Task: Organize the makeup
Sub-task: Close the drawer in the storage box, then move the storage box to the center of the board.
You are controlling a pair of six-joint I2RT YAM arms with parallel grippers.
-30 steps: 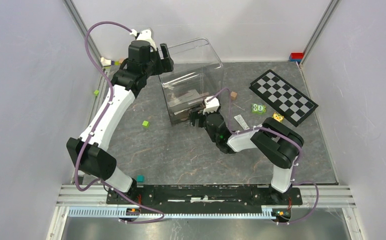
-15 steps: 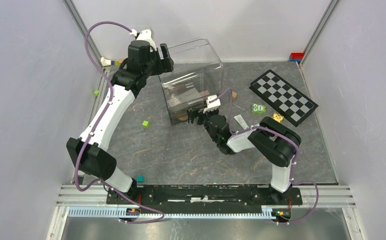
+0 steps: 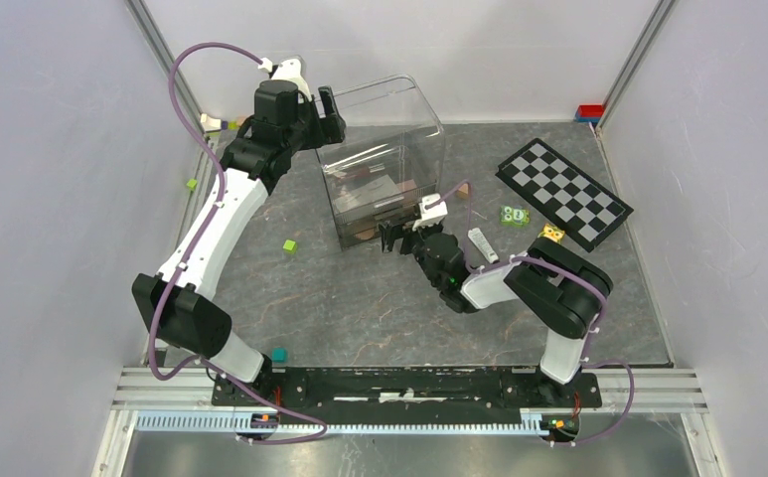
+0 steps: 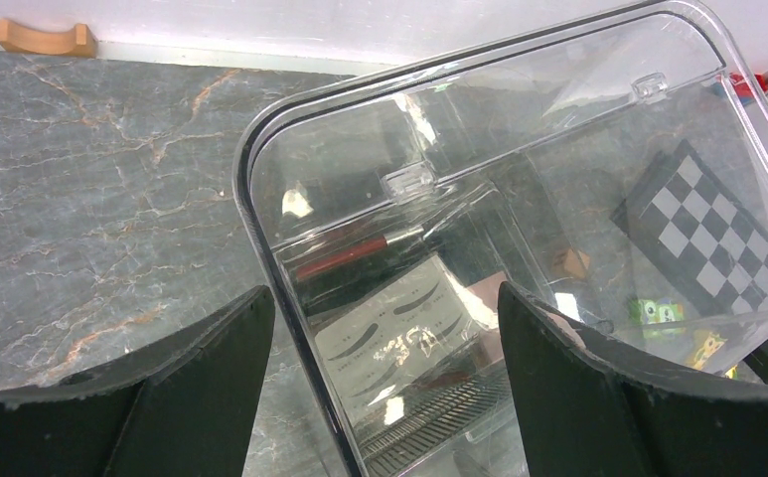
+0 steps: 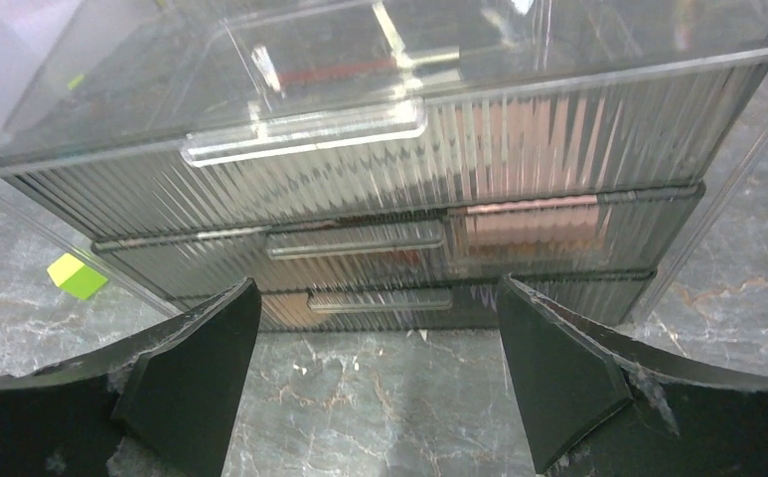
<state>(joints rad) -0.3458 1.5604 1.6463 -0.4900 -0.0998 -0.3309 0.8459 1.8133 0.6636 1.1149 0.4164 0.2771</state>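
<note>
Our left fingers (image 4: 191, 378) stand wide apart at the far left of the clear box (image 3: 389, 164). They straddle a corner of its lid (image 4: 558, 119) without pinching it. Our right fingers (image 5: 558, 378) are spread too and hold nothing. They sit low over the desk (image 3: 360, 298), facing the ribbed drawers (image 5: 519, 139) from the near side.

Most of the makeup is inside the box. The card (image 4: 399, 333) and a red pencil (image 4: 345, 256) show through the lid, and brownish palettes (image 5: 524, 224) show through the drawer fronts. A white strip (image 3: 482, 243) lies on the desk just right of our right wrist; we cannot tell what it is.

The fronts of the three tiers sit flush, and we judge the step to be working a drawer. We should come in square to the front, centre on one handle (image 5: 355, 243) and move straight along the drawer's travel. Meanwhile the left fingers should brace the box so it does not slide or twist.
</note>
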